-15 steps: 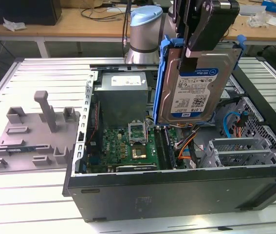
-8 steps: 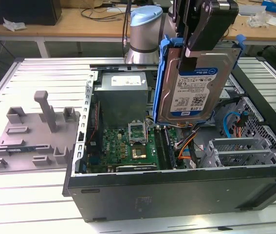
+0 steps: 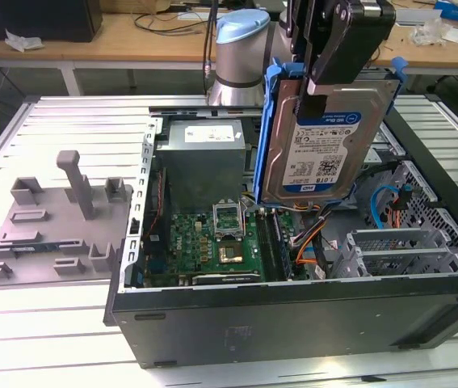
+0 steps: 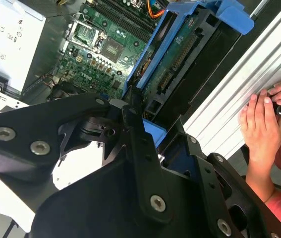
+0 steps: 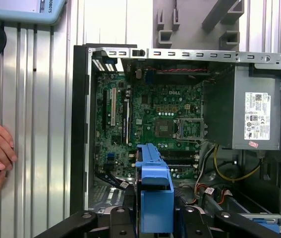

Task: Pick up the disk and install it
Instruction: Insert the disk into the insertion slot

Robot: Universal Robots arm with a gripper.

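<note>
Slippage worried me: the black gripper (image 3: 313,93) was clamped on the top edge of the flat silver rectangular disk (image 3: 325,141) in its blue plastic carrier, hanging upright beneath it over the open black computer case (image 3: 293,323). I reckoned a weak pinch could drop it onto the green motherboard (image 3: 212,238) below.

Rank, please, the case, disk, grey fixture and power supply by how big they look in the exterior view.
1. The case
2. The disk and grey fixture: about alike; the disk, held up in the claw, may be nearer the camera
3. The power supply
</note>
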